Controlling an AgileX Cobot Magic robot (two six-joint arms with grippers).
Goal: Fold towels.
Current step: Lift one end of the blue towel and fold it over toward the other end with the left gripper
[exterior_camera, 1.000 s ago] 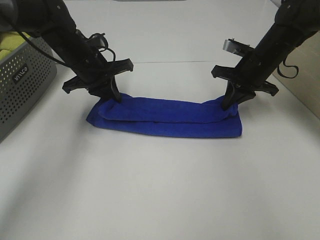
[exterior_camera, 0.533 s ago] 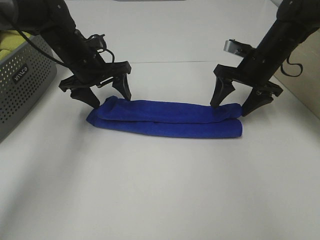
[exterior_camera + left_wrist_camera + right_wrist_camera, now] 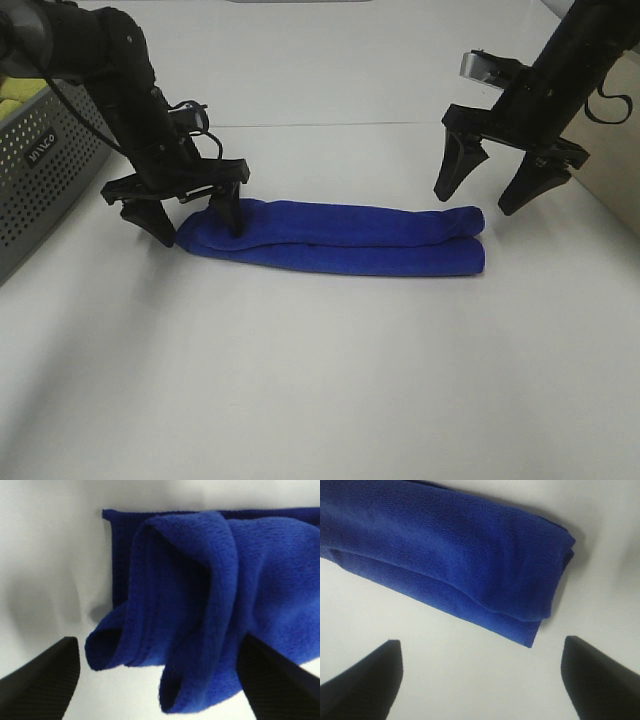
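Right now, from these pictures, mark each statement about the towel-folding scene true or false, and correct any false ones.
1. The towel lies folded in a long strip on the table. True.
2. The right gripper is clamped on the towel. False: its jaws are open and grip nothing.
3. The left gripper has its jaws open at the towel's other end. True.
4. The towel sits inside the basket. False: it lies on the table, apart from the basket.

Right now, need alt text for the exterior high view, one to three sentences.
A royal-blue towel, folded into a long narrow strip, lies on a white table. The left gripper stands open around its left end; the right gripper hangs open near its right end, not touching. A grey perforated basket sits at the left edge.
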